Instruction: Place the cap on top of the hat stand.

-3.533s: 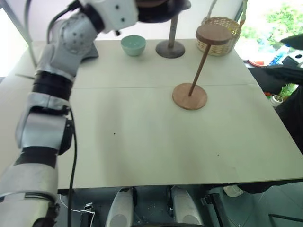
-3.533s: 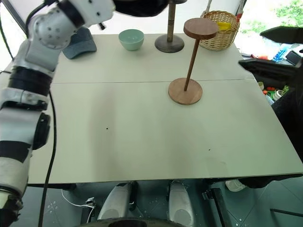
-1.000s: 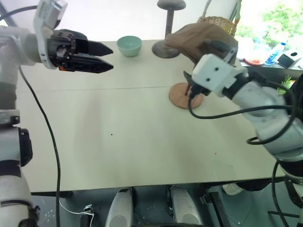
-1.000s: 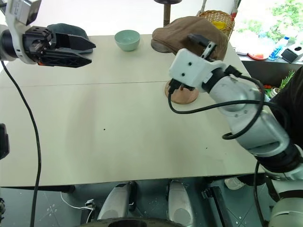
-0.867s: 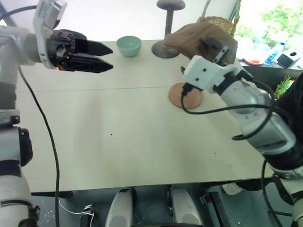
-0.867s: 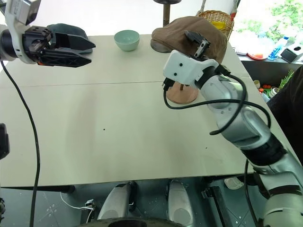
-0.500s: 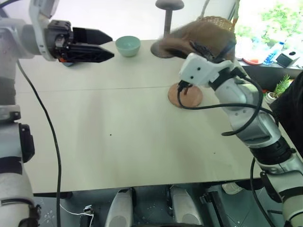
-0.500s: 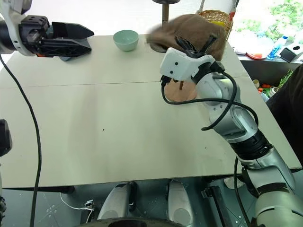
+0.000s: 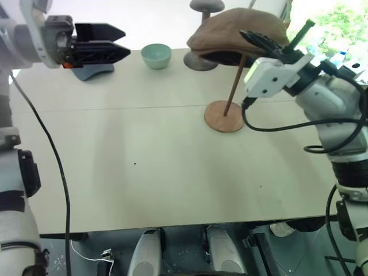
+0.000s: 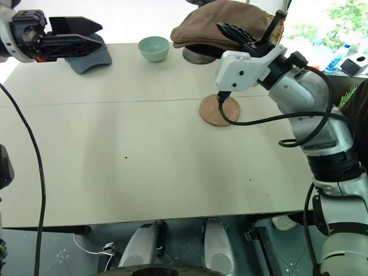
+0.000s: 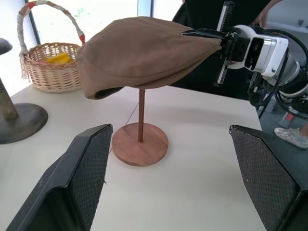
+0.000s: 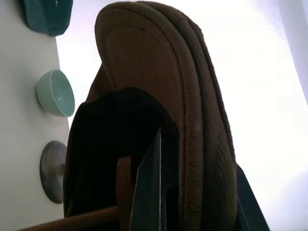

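Observation:
The brown cap (image 9: pixel 236 33) lies over the top of the reddish-brown hat stand (image 9: pixel 225 117). The stand's slanted rod (image 11: pixel 141 114) rises from its round base into the cap. Inside the cap, the edge of the stand's disc (image 12: pixel 123 185) shows from below. My right gripper (image 9: pixel 256 39) is shut on the cap's rim at its right side; in the right wrist view one finger (image 12: pixel 151 192) lies under the rim. My left gripper (image 9: pixel 125 41) hovers open and empty at the table's far left, pointing toward the stand. Its wide-apart fingers (image 11: pixel 89 178) frame the cap.
A pale green bowl (image 9: pixel 157 55) and a dark grey thick-stemmed stand (image 9: pixel 202 57) sit at the back of the table. A wicker basket (image 11: pixel 50 72) stands behind the hat stand. A dark grey baseball cap (image 10: pixel 86 57) lies back left, under my left gripper.
My right gripper has shut on the cap's rim, turned and moved sideways at about the same height. The left gripper has moved sideways and a little down, and has opened.

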You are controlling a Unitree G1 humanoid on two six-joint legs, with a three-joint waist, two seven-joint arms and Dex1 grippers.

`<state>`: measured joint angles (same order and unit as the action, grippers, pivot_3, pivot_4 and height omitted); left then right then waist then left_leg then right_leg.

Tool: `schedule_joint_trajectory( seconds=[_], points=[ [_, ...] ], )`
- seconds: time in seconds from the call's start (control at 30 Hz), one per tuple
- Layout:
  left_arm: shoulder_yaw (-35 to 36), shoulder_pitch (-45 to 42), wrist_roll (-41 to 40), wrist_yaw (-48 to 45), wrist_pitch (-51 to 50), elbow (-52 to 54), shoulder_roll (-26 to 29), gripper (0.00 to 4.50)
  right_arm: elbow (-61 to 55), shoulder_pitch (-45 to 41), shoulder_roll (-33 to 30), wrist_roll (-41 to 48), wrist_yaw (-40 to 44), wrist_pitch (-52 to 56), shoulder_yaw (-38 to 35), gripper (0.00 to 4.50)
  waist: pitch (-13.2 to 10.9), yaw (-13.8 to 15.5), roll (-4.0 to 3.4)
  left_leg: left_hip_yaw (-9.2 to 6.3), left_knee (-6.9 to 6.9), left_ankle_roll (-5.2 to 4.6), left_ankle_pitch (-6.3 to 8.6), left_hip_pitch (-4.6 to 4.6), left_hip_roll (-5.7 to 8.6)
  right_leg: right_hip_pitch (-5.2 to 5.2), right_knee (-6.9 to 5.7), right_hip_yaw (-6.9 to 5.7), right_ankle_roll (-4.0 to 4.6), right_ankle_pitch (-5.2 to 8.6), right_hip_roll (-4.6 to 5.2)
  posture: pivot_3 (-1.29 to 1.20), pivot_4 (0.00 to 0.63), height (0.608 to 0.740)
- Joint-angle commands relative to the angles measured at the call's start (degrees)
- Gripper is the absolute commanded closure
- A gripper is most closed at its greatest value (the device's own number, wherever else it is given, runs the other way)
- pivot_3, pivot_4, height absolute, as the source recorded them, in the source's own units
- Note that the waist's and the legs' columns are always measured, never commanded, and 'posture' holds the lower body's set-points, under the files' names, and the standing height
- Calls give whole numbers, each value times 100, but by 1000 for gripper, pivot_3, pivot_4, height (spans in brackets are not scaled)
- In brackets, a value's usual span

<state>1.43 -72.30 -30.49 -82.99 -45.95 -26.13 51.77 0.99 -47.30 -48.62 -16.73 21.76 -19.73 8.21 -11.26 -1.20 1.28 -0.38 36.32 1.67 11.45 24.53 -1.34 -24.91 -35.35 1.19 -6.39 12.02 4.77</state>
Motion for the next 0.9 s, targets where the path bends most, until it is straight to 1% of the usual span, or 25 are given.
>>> schedule_joint_trajectory(
  seconds=[0.03,0.1,0.23,0.33,0.43,0.67,0.77,0.8,0.9],
  points=[
    [309,-115,-102,149,-45,223,99,419,958,-292,-124,330,24,-1503,-266,4439,0,-6,0,0,-2,0,0,0,0,0,1,0,-7,-4,0,0,150,740],
    [362,-140,-159,213,-140,259,117,419,1511,-244,-115,659,92,-2219,-380,4439,-1,-11,1,0,-6,0,0,-1,0,0,2,0,-11,-6,0,0,150,740],
    [393,-178,-119,269,-171,216,168,419,2021,-39,-96,1112,311,-2977,-467,4439,-2,-10,0,0,-7,0,0,-2,0,0,2,1,-13,-7,-1,0,150,740],
    [370,-247,-61,291,-147,138,193,419,2364,55,-80,1376,474,-3144,-585,4439,-2,-15,1,0,-6,0,0,-4,-1,1,1,1,-13,-8,-2,0,150,740],
    [345,-326,-35,295,-140,88,213,419,2547,172,-73,1465,470,-3235,-736,4439,-2,-9,0,0,-5,0,0,-5,-1,2,-1,2,-13,-8,-2,0,150,740],
    [268,-493,90,327,-38,-164,133,419,2251,888,48,1365,551,-3450,-703,4439,-2,-1,0,-1,-6,0,0,-8,-1,4,-2,2,-13,-7,-3,0,150,740],
    [249,-576,137,332,-11,-280,101,419,2110,1159,87,1479,674,-3303,-680,3342,-2,-3,0,-1,-5,0,0,-10,-1,6,-3,2,-13,-7,-4,0,150,740],
    [245,-601,159,329,0,-315,87,419,2066,1196,102,1444,654,-3236,-713,2744,-2,-3,0,-1,-3,0,0,-10,-1,7,-3,2,-13,-7,-3,0,150,740],
    [228,-663,220,313,29,-406,45,419,1939,1200,55,1226,602,-3102,-803,1216,-2,-3,0,-1,0,0,-1,-10,-1,7,-6,3,-14,-8,-4,0,150,740]
  ],
)
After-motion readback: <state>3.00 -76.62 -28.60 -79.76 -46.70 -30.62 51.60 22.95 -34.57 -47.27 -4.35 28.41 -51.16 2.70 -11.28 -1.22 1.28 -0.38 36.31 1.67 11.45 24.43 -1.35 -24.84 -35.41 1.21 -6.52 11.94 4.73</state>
